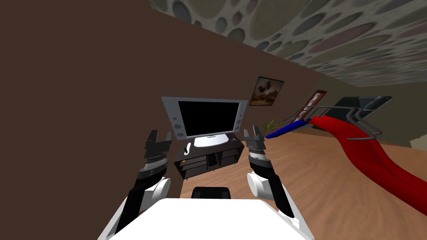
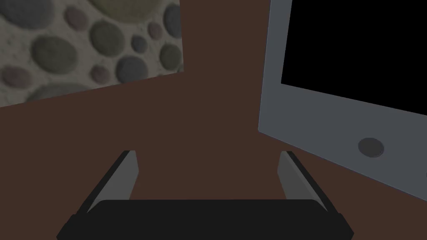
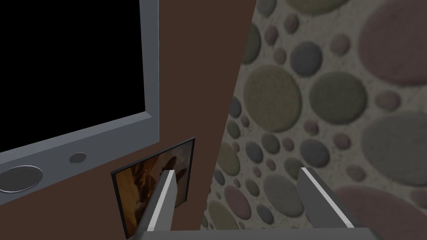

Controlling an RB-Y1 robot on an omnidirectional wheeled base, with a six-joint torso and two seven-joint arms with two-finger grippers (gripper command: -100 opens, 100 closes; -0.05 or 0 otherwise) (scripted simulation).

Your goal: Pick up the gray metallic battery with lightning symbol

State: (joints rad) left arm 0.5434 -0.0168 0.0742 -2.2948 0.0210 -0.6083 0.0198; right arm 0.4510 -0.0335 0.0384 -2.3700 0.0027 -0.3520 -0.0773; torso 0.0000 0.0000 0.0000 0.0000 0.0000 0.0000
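the battery can not be told with certainty. it is judged to be among the small things on top of the dark stand (image 1: 227, 155), under the tv (image 1: 207, 118). a white oblong thing (image 1: 188, 148) is seen at the left end of the stand, and some tiny dark bits (image 1: 234, 140) at its right end, too small to name. the stand lies ahead of both grippers and lower, between them. the left gripper (image 1: 160, 135) and the right gripper (image 1: 252, 132) are held up with fingers spread and nothing between them. they are pointed at the brown wall (image 1: 83, 83) and the tv, above the stand. the long axis of the battery can not be read, and neither arm is clearly nearer. the stand is boxy, with open shelves. the tv frame is smooth and grey, and the floor (image 1: 325, 187) is wood-grained.
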